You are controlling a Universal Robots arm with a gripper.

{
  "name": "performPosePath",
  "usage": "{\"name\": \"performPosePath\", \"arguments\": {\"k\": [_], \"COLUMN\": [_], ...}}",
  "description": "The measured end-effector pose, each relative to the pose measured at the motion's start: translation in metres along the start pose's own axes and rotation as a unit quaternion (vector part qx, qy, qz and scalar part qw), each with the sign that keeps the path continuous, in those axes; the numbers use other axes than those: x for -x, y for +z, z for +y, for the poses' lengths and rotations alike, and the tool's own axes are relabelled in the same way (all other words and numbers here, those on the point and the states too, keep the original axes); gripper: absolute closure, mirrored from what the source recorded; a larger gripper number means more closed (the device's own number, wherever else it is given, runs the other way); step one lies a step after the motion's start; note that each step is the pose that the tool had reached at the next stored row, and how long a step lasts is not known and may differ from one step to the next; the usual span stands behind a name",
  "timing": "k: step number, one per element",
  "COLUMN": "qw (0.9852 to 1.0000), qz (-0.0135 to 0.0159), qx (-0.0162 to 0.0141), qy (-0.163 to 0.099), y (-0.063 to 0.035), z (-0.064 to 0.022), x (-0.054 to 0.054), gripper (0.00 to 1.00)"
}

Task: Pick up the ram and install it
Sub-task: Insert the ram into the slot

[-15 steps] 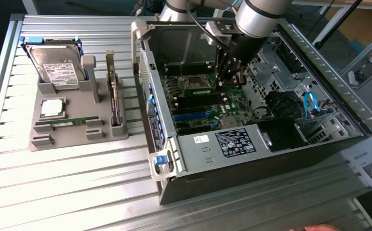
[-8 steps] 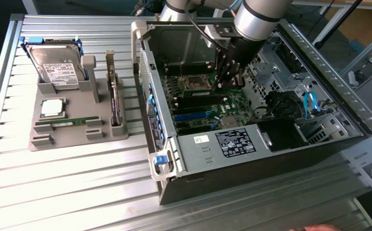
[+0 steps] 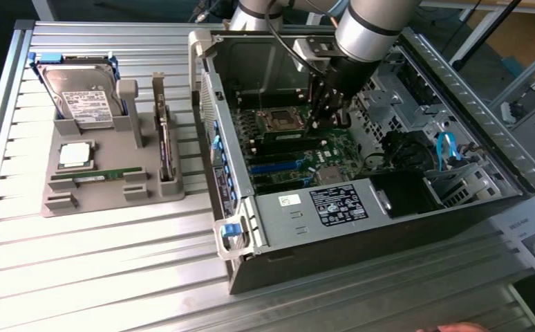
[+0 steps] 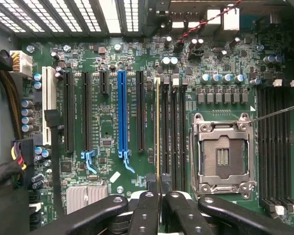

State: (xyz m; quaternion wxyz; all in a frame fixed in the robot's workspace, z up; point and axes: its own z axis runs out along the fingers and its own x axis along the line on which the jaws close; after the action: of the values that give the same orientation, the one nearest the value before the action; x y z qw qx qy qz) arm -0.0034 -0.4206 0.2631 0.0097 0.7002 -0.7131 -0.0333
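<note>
Fingers pinching ram edge-on at motherboard slots beside processor socket, inside computer case, 1 o'clock in exterior view; parts tray at 9 o'clock.

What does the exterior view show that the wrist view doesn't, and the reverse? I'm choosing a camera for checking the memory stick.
Exterior view adds: the arm reaching into the open computer case, and beside the case a gray holder on the slatted table, carrying a hard drive and a silver chip. Wrist view adds: the gripper shut on the memory stick, seen edge-on and lined up with the long dark slots beside the processor socket. Shared: the green motherboard and that empty socket.
</note>
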Motion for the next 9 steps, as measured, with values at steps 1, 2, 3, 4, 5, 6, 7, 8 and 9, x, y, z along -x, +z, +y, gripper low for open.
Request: {"name": "performPosePath", "arguments": {"k": [1,2,3,4,5,6,7,8,9], "qw": [1.0,1.0,1.0,1.0,1.0,1.0,1.0,1.0,1.0], "qz": [0.0,0.0,0.0,0.0,0.0001,0.0001,0.0,0.0,-0.0002], "qx": [0.0,0.0,0.0,0.0,0.0,0.0,0.0,0.0,-0.0001], "qy": [0.0,0.0,0.0,0.0,0.0,0.0,0.0,0.0,0.0], "y": [0.0006,0.0012,0.0012,0.0012,0.0012,0.0012,0.0012,0.0012,0.0014], "z": [0.0,-0.0001,-0.0001,-0.0001,-0.0001,-0.0001,-0.0001,-0.0001,-0.0001], "x": [0.0,-0.0001,-0.0001,-0.0001,-0.0001,-0.0001,0.0,0.0,0.0002], "gripper": [0.88,0.88,0.88,0.88,0.88,0.88,0.88,0.88,0.88]}}
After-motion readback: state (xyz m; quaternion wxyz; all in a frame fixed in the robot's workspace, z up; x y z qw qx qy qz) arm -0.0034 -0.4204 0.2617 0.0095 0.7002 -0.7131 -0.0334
